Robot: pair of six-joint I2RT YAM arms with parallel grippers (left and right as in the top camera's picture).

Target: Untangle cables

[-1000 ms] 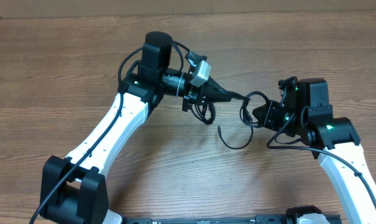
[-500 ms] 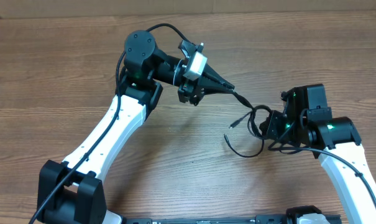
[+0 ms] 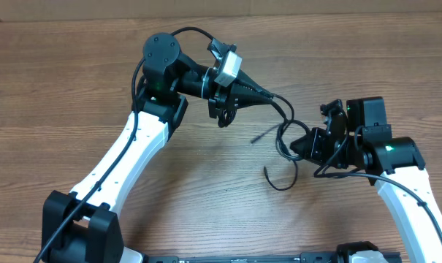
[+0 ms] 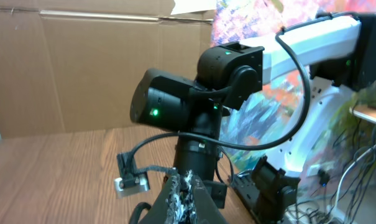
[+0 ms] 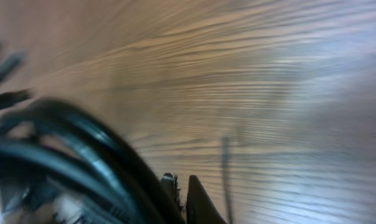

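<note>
Overhead view: left gripper (image 3: 267, 95), jaws pressed together, pinches the cables (image 3: 286, 109) at their far end; right gripper (image 3: 299, 142) likewise clamps their looped right portion over the table (image 3: 74, 88).

We see our left arm (image 3: 144, 146) extend from the near edge and bend at the elbow. Its wrist is turned so the left gripper (image 3: 267, 94) points rightward, with the fingers (image 4: 183, 198) pressed together into a narrow tip. Our right arm (image 3: 405, 191) comes up from the near right. The right gripper (image 3: 296, 142) aims leftward, fingers likewise closed, and the two tips are near each other but apart.
</note>
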